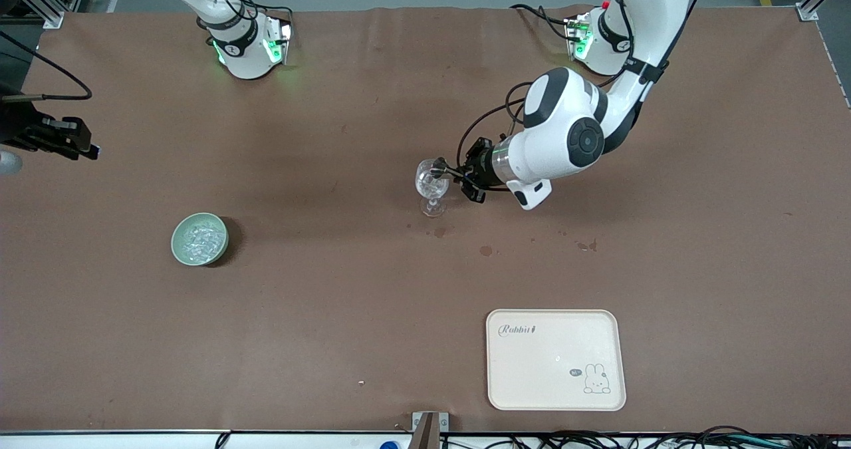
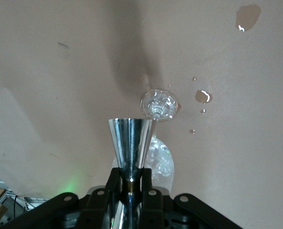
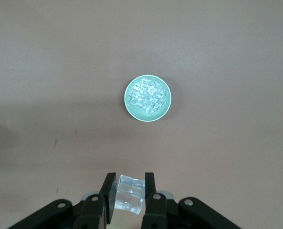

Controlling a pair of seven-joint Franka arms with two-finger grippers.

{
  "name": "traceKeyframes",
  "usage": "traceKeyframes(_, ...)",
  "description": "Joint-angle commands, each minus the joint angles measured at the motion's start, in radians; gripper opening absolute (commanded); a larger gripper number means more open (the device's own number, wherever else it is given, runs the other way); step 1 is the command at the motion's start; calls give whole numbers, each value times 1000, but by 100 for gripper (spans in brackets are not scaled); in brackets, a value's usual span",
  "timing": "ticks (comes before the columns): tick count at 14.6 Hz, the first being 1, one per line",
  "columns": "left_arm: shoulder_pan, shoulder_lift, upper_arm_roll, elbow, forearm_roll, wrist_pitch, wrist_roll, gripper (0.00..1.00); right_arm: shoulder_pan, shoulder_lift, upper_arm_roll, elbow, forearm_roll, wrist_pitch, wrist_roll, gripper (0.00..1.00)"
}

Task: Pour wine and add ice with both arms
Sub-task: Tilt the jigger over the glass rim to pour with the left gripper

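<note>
A matte cream tray (image 1: 555, 359) with rounded corners lies nearest the camera. Farther from it stands a clear wine glass (image 1: 431, 186), where the left gripper (image 1: 447, 169) clamps a shiny metal jigger (image 2: 131, 145). Toward the right arm's end from the glass, a pale green bowl (image 1: 199, 239) holds glassy ice (image 3: 148, 97). The right gripper (image 3: 130, 193), cut off at the front view's edge, pinches one ice cube (image 3: 130, 192).

Two white jointed arms (image 1: 565, 136) with dark round joint caps, looping black cables and green-lit bases.

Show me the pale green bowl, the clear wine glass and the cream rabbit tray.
pale green bowl (image 1: 175, 244), front view, rim.
clear wine glass (image 1: 427, 180), front view, its bowl.
cream rabbit tray (image 1: 532, 362), front view, bare middle.
</note>
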Motion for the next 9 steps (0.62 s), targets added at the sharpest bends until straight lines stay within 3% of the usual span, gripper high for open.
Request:
traceKeyframes(1,-2,-11,0,4,24,3,-30,1,-7,-21,4,-13,-4,-8,-9,8)
traceKeyframes(9,-5,-9,-6,7,90,3,-91,1,-6,-20,4,-14,1,-5,-9,7)
